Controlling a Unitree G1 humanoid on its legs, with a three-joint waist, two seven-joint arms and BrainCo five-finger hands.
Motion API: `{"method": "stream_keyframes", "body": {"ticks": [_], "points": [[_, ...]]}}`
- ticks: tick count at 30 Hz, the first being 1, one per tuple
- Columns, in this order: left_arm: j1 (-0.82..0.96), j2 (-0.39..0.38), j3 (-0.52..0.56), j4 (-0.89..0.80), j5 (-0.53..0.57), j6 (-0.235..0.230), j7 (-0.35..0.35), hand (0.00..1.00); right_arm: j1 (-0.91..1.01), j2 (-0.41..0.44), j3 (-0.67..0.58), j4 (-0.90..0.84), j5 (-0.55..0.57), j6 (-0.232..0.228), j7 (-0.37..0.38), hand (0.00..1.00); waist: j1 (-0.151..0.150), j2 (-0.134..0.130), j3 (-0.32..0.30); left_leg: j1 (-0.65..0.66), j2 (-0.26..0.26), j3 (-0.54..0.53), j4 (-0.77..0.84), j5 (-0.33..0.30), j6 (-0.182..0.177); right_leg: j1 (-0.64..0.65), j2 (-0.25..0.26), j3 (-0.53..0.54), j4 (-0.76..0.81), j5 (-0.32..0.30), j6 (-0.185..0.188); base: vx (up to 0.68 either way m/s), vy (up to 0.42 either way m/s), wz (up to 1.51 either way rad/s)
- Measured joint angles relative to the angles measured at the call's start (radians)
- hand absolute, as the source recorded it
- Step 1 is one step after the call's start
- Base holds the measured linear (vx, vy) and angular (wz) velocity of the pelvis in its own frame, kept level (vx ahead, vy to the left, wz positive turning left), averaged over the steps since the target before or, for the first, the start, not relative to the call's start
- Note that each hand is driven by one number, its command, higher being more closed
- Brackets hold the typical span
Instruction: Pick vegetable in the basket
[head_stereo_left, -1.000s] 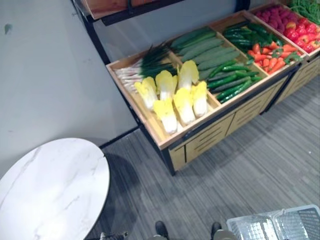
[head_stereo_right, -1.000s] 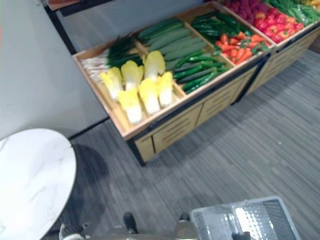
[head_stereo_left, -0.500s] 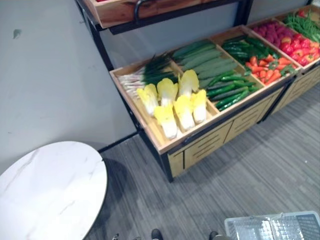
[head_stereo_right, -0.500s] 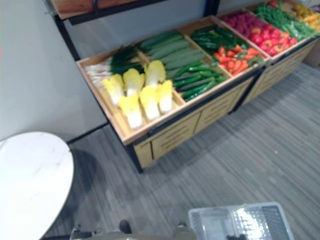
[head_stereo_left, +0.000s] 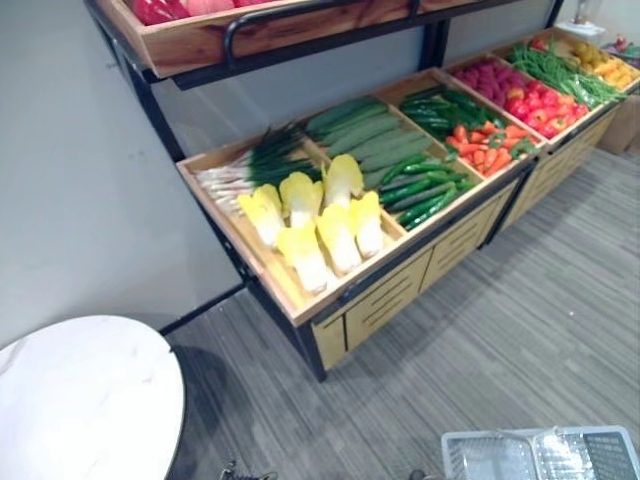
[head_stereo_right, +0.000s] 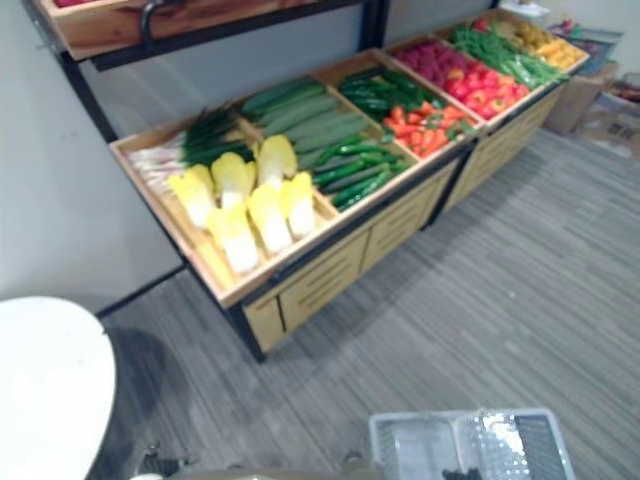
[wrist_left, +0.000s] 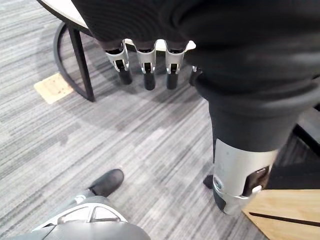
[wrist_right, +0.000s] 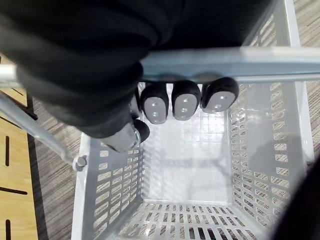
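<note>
A wooden stand (head_stereo_left: 300, 305) holds vegetables in compartments: yellow-white cabbages (head_stereo_left: 315, 225), leeks (head_stereo_left: 250, 165), cucumbers (head_stereo_left: 365, 135), green peppers (head_stereo_left: 420, 190), carrots (head_stereo_left: 485, 145) and red vegetables (head_stereo_left: 520, 95). A pale grey plastic basket (head_stereo_left: 540, 455) hangs low at my right, its inside bare. My right hand (wrist_right: 172, 100) is curled round the basket's handle (wrist_right: 225, 62). My left hand (wrist_left: 145, 60) hangs over the carpet with straight, relaxed fingers and holds nothing. Both hands are well short of the stand.
A round white marble table (head_stereo_left: 80, 400) stands at my left on dark legs (wrist_left: 80, 55). An upper wooden shelf (head_stereo_left: 250, 30) overhangs the back of the stand. Grey carpet (head_stereo_left: 500, 330) lies between me and the stand. A grey wall runs behind.
The whole picture has shifted, so the camera has moved: more of the stand's right end and the upper shelf show now. The things themselves have not moved.
</note>
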Motion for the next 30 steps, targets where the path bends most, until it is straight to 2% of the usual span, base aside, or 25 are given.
{"method": "stream_keyframes", "body": {"ticks": [2,4,5,6,7,10,11,12,14,15,18,20,24,26,28,29,30], "points": [[0.0,0.0,0.013,-0.018,-0.001,0.0,0.0,0.0,0.004,0.004,0.0,-0.003,0.0,0.0,0.0,1.0,0.0,-0.008,0.017,-0.061,0.056,-0.006,0.208,-0.032,0.0,0.019,0.007,0.002,0.021,-0.035,-0.019,0.07,-0.1,-0.05],[0.0,-0.012,0.013,-0.03,-0.002,0.0,0.0,0.0,0.017,-0.001,-0.003,-0.01,-0.001,0.0,-0.001,1.0,0.0,0.0,0.029,-0.108,0.107,-0.019,0.355,-0.036,0.016,0.046,0.015,0.001,0.027,-0.044,-0.025,0.06,-0.138,0.05],[0.0,-0.018,0.013,-0.031,-0.002,0.0,0.0,0.0,0.023,-0.004,-0.005,-0.011,-0.001,0.0,-0.001,1.0,0.0,-0.002,0.033,-0.115,0.114,-0.037,0.379,-0.032,0.021,0.052,0.018,-0.001,0.033,-0.049,-0.033,0.11,-0.15,0.16],[-0.001,-0.03,0.008,-0.033,-0.004,0.0,0.0,0.0,0.032,-0.005,-0.012,-0.013,-0.001,0.0,-0.003,1.0,-0.002,0.004,0.037,-0.132,0.117,-0.086,0.429,-0.015,0.042,0.067,0.017,-0.005,0.046,-0.062,-0.043,0.11,-0.115,0.15],[-0.006,-0.034,0.003,-0.044,-0.02,-0.002,0.0,0.0,0.038,-0.005,-0.021,-0.015,-0.001,0.001,-0.004,1.0,-0.001,0.006,0.038,-0.168,0.111,-0.137,0.482,-0.015,0.04,0.077,0.009,-0.007,0.055,-0.073,-0.048,0.12,-0.104,0.12],[-0.005,-0.039,-0.007,-0.049,-0.038,-0.009,0.001,0.0,0.036,-0.013,-0.034,-0.018,-0.001,0.002,-0.008,1.0,0.0,0.009,0.04,-0.218,0.047,-0.139,0.478,-0.091,0.039,0.089,-0.017,-0.007,0.057,-0.082,-0.056,0.1,-0.009,0.0],[-0.006,-0.039,-0.008,-0.051,-0.038,-0.009,0.001,0.0,0.035,-0.012,-0.041,-0.019,-0.003,0.002,-0.009,1.0,0.002,0.009,0.04,-0.234,0.021,-0.136,0.461,-0.096,0.042,0.095,-0.022,-0.008,0.055,-0.082,-0.055,0.11,0.042,-0.09],[-0.003,-0.039,-0.014,-0.052,-0.038,-0.009,0.001,0.0,0.034,-0.012,-0.042,-0.019,-0.004,0.003,-0.011,1.0,0.003,0.008,0.041,-0.243,-0.012,-0.136,0.411,-0.093,0.043,0.102,-0.026,-0.008,0.057,-0.088,-0.046,0.14,0.085,-0.11],[-0.005,-0.04,-0.025,-0.054,-0.038,-0.009,0.002,0.0,0.042,-0.011,-0.042,-0.031,-0.004,0.004,-0.012,1.0,0.002,0.016,0.045,-0.247,-0.051,-0.14,0.304,-0.026,0.053,0.107,-0.022,-0.006,0.075,-0.111,-0.026,0.11,0.12,-0.08],[0.002,-0.041,-0.026,-0.055,-0.036,-0.009,0.002,0.0,0.045,-0.006,-0.043,-0.039,-0.005,0.006,-0.014,1.0,0.002,0.018,0.049,-0.226,-0.063,-0.131,0.255,-0.03,0.108,0.106,-0.02,0.002,0.094,-0.135,-0.011,0.13,0.177,-0.01],[-0.006,-0.03,-0.024,-0.063,-0.035,-0.009,0.002,0.0,0.026,0.016,-0.04,-0.049,-0.01,0.006,-0.016,1.0,0.006,-0.01,0.059,-0.195,-0.112,-0.107,0.194,-0.055,0.129,0.098,-0.054,0.026,0.086,-0.143,0.003,0.13,0.17,-0.13],[0.0,-0.022,-0.023,-0.056,-0.035,-0.008,0.002,0.0,0.012,0.016,-0.04,-0.049,-0.02,0.006,-0.022,1.0,0.009,-0.02,0.059,-0.186,-0.133,-0.085,0.174,-0.062,0.143,0.095,-0.068,0.042,0.073,-0.138,0.011,0.1,0.089,-0.19],[0.009,-0.021,-0.023,-0.035,-0.029,-0.008,0.002,0.0,0.003,0.013,-0.04,-0.049,-0.023,0.006,-0.035,1.0,0.011,-0.03,0.053,-0.132,-0.176,-0.05,0.095,-0.073,0.143,0.085,-0.095,0.081,0.089,-0.137,0.012,0.12,0.09,-0.29],[0.008,-0.022,-0.032,-0.018,-0.028,-0.006,0.002,0.0,-0.003,0.007,-0.038,-0.048,-0.023,0.005,-0.034,1.0,0.01,-0.025,0.045,-0.104,-0.179,-0.038,0.048,-0.077,0.144,-0.017,-0.088,0.089,0.295,-0.136,0.014,0.1,0.056,-0.32],[0.009,-0.016,-0.046,-0.018,-0.028,-0.006,0.002,0.0,-0.009,0.008,-0.037,-0.047,-0.023,0.005,-0.033,1.0,0.002,-0.028,0.046,-0.083,-0.174,-0.035,0.036,-0.079,0.142,-0.114,-0.088,0.084,0.499,-0.103,0.069,0.08,0.04,-0.1],[0.005,-0.004,-0.067,-0.018,-0.028,-0.006,0.002,0.0,-0.007,0.011,-0.036,-0.046,-0.024,0.005,-0.033,1.0,-0.001,-0.033,0.045,-0.061,-0.174,-0.049,0.028,-0.088,0.141,-0.173,-0.093,0.085,0.633,-0.04,0.121,0.15,0.036,0.22],[-0.009,0.003,-0.079,-0.018,-0.028,-0.006,0.002,0.0,0.001,0.014,-0.034,-0.043,-0.025,0.006,-0.033,1.0,-0.005,-0.037,0.047,-0.042,-0.169,-0.07,0.026,-0.092,0.142,-0.216,-0.101,0.081,0.729,0.021,0.123,0.19,0.015,0.53]]}}
